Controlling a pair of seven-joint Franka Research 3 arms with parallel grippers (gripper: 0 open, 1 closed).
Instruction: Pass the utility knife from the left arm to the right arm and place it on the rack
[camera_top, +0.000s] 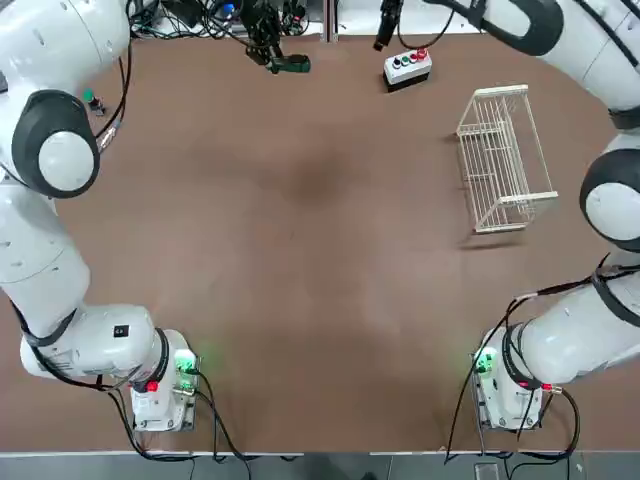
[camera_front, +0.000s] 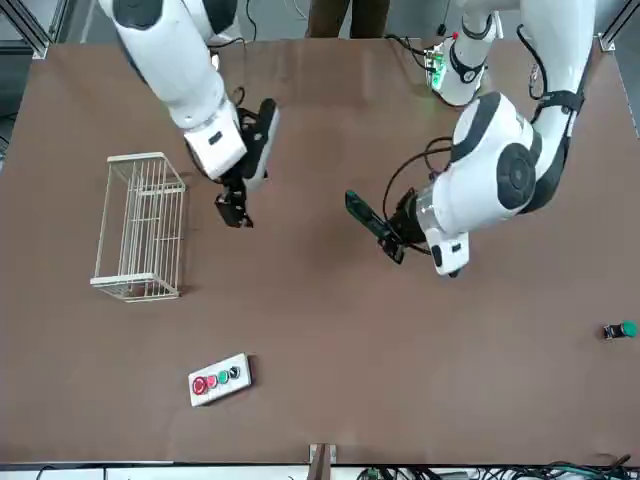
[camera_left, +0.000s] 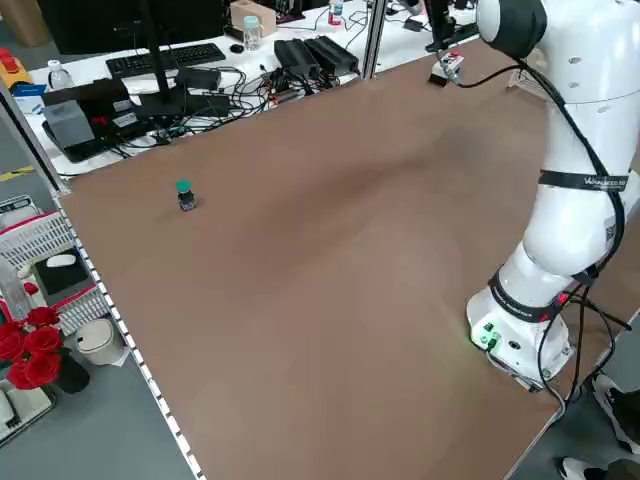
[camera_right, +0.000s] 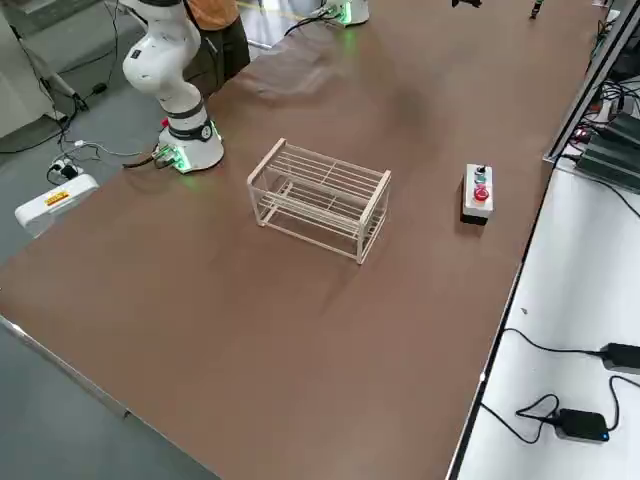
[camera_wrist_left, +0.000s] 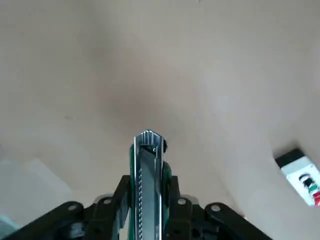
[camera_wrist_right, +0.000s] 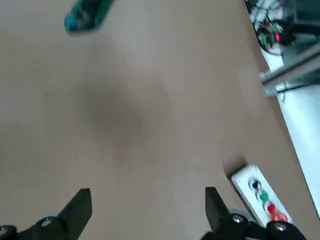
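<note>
Utility knife: one, slim, dark green with a bright metal channel; held above the table, left of centre, far side.
Left gripper: far side, left of centre; jaws closed in on the knife, one length jutting out toward the right arm's side.
Right gripper: far side, right of centre; jaws wide apart, nothing between them.
Weight: light, by judgement; little load on either wrist.
Stiffness: rigid body, should not bend or crush under a firm pinch.
Surface: the metal looks smooth and may slip; the green sides likely grip better.
Fragility: low for the body; any exposed blade would be the part to avoid.
Where to take hold: the free length beyond the left gripper, pinched across its sides, clear of that gripper's fingers.
Handling risk: a pinch too near the tip could let it pivot; best secured on the right before the left lets go.
Wire rack: right side, far half, knife not yet on it.
</note>
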